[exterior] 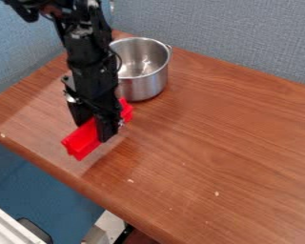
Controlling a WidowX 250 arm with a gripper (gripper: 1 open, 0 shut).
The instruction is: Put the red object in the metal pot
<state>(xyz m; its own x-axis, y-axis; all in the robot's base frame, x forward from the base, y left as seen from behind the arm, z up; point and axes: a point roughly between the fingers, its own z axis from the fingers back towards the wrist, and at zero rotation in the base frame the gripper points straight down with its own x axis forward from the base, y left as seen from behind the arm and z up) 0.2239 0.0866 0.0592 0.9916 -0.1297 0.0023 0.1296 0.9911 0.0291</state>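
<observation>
Hand (102, 130) gripping the red block (81, 141) across its middle, likely for balance, over the surface (200, 143) near its edge; metal pot (141, 69) stands upright just beyond, handy for the drop

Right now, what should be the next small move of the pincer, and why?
I would probably lift straight up a little, before going sideways: the pincer seems closed around the red block, which sits low, and the metal pot stands behind it with a raised rim to clear.
</observation>
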